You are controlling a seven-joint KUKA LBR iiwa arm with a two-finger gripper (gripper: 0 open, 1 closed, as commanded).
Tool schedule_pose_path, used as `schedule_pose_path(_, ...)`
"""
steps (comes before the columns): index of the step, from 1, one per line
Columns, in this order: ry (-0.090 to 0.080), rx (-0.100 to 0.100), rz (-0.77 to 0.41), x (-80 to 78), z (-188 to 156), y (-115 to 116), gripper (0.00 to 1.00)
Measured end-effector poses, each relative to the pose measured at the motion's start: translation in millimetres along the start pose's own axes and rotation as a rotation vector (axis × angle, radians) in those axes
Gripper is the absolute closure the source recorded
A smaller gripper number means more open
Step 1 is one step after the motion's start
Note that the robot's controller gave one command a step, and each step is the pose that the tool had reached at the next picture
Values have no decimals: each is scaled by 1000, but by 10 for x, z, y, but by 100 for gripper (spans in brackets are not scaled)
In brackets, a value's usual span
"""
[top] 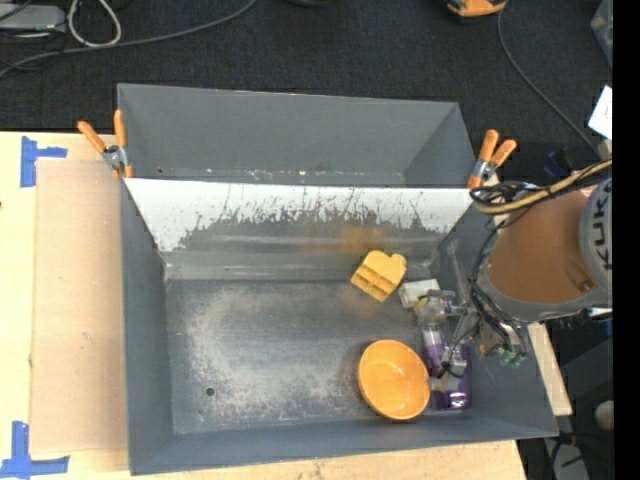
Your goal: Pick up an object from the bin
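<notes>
End effector point(442, 340) hangs low at the right side of the bin point(300, 148), just beside an orange bowl point(393, 378) and over a small purple thing point(452, 400). Whether it is apart or together cannot be told. A yellow block point(379, 274) lies farther back.

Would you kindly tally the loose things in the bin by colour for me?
Yellow: 1, ridged block
Orange: 1, bowl
Purple: 1, small item
Pale: 1, small piece, hard to make out
Total: 4
</notes>
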State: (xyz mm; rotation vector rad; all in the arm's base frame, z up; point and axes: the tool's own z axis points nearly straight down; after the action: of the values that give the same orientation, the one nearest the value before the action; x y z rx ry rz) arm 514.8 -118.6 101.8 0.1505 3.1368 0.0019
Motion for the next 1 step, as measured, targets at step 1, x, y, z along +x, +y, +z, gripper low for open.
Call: schedule_pose_path(1,2,-4,59,58,256,-132,0)
